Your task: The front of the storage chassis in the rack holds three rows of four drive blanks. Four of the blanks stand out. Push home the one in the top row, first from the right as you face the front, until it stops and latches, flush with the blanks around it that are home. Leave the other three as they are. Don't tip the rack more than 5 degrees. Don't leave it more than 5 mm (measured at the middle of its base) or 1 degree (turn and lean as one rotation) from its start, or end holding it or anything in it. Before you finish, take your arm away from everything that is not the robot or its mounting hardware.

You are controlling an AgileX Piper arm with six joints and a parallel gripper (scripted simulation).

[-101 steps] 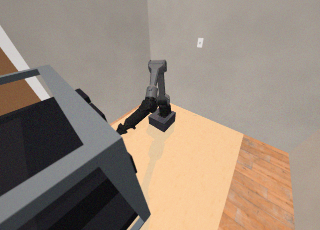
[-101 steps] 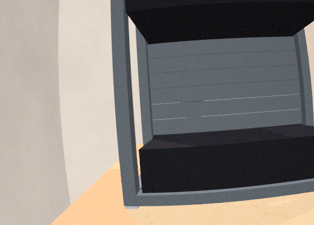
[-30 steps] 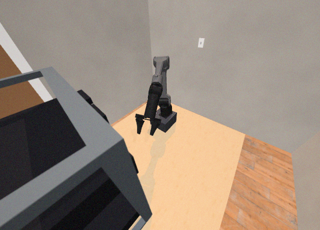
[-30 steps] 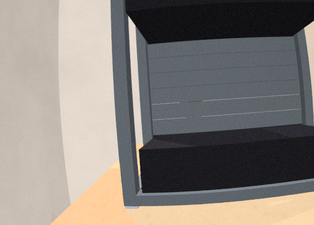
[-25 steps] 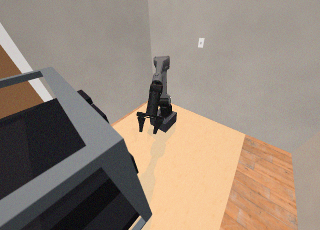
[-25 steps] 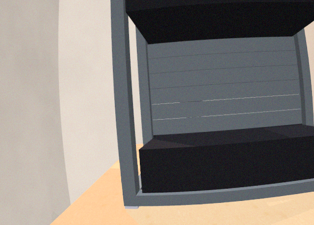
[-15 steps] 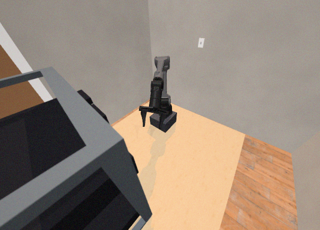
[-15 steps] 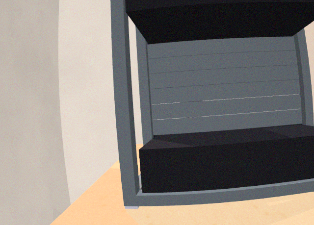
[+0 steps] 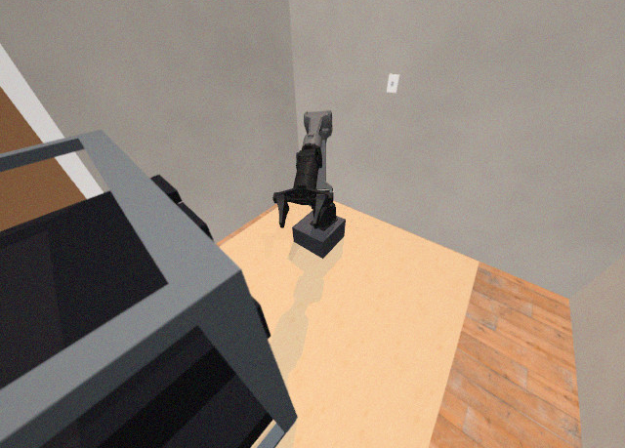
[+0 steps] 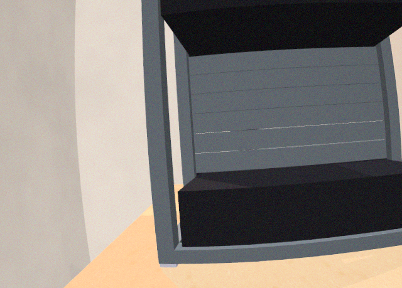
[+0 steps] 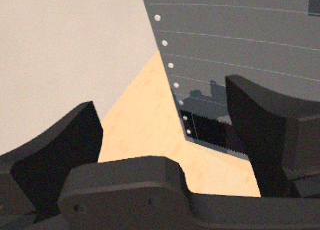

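The grey rack [image 9: 126, 181] [image 10: 156, 116] [image 11: 254, 30] fills the near left of the top view, with black chassis units inside it. Dark blanks [image 9: 166, 186] [image 9: 263, 322] stand out from its front face, which looks toward the arm; I cannot tell which one is the top-right blank. My gripper [image 9: 300, 214] [image 11: 160, 105] is open and empty. It is held high in front of the arm's base [image 9: 317, 236] in the far corner, well away from the rack. The wrist view looks at the rack's front post with white dots, grey panels and a dark unit [image 11: 207, 126] low down.
The rack and the arm's base stand on a tan board [image 9: 378, 306] [image 10: 129, 262]. A wooden floor [image 9: 504, 357] lies to the right. Grey walls close in behind the arm, one with a white wall plate [image 9: 393, 82].
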